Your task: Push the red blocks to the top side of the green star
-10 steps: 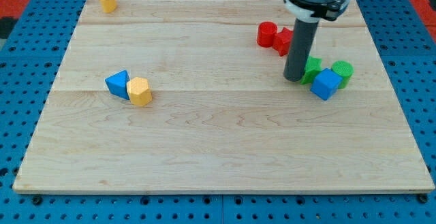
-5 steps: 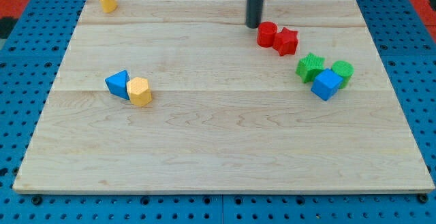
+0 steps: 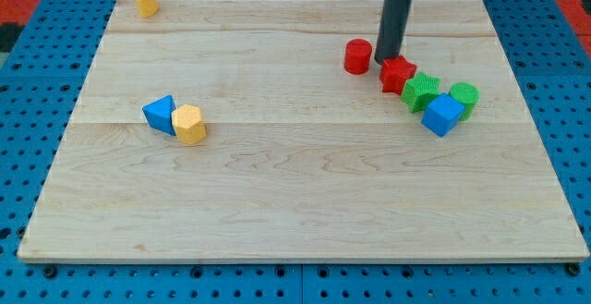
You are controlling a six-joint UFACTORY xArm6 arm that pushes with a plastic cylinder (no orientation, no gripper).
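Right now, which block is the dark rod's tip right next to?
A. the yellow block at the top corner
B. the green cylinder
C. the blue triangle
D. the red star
D: my tip sits at the upper left edge of the red star, between it and the red cylinder; whether it touches cannot be told.

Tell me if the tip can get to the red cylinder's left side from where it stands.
Probably yes. My tip sits between the red cylinder and the red star, and bare board lies above and left of the cylinder, so nothing blocks a path around it.
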